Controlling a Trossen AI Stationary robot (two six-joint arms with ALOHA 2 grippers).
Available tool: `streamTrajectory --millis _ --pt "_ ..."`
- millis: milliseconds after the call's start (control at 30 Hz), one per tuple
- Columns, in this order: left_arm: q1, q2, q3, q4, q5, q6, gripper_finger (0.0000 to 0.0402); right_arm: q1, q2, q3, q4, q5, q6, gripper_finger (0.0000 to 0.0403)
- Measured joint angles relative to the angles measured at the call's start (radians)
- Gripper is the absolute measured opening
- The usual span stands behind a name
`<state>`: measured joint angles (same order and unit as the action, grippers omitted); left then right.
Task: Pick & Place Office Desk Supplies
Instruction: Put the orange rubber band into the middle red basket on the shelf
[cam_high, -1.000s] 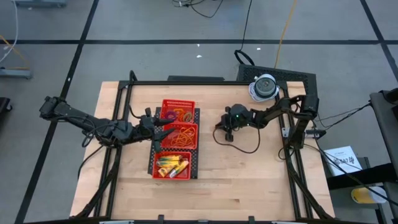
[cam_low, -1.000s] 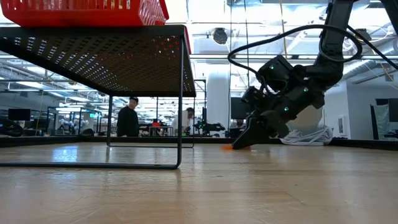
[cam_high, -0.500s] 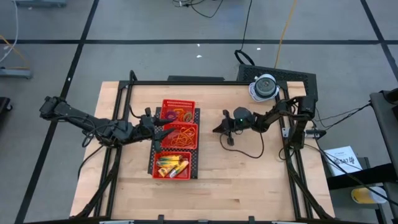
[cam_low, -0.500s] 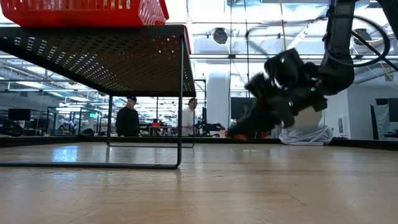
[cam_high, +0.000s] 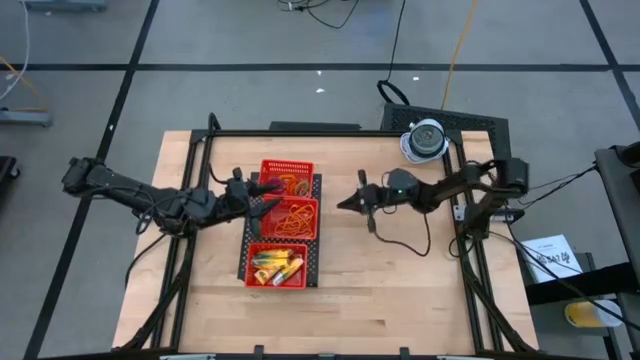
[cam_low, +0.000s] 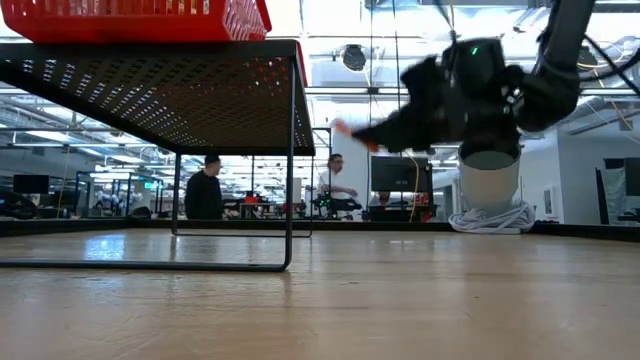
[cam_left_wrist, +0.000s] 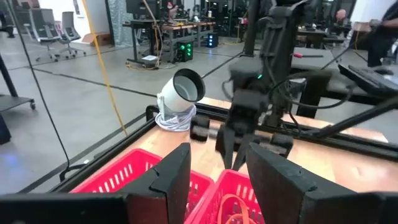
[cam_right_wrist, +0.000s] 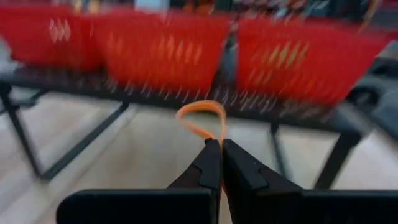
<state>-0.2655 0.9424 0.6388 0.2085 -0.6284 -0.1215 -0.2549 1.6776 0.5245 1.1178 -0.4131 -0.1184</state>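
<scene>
Right wrist view: right tool (cam_right_wrist: 221, 146) pinching an orange rubber band (cam_right_wrist: 202, 119), lifted off the surface, facing the red tray (cam_right_wrist: 168, 50).
Thin grip at the fingertips; band could slip or snag the tray wall. Beyond, left tool (cam_high: 262, 208) waits half-spread over the tray's middle compartment left of the surface's centre.

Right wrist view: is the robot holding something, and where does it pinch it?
Yes. The right tool, shut, pinches an orange rubber band at one end of its loop; the rest sticks out past the tips.
</scene>
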Motion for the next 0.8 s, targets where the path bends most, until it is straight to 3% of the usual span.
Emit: streamTrajectory --millis 167,300,433,633,800 --pt "0.019 0.000 0.000 0.039 0.002 -0.080 0.0166 0.022 -0.151 0.000 0.000 0.047 -0.014 0.0000" --pt "0.030 0.046 0.001 0.138 0.073 -0.117 0.0166 0.059 -0.244 0.001 -0.011 0.046 -0.048 0.0000" --pt "0.023 0.156 0.023 0.220 0.132 0.006 0.0166 0.101 -0.285 0.001 -0.007 0.054 -0.066 0.0000" --pt "0.023 0.334 0.141 0.214 0.139 0.225 0.0166 0.174 -0.290 0.012 0.004 0.182 -0.075 0.0000" --pt "0.023 0.443 0.231 0.219 0.191 0.392 0.0166 0.219 -0.289 0.057 0.012 0.181 -0.056 0.0000"
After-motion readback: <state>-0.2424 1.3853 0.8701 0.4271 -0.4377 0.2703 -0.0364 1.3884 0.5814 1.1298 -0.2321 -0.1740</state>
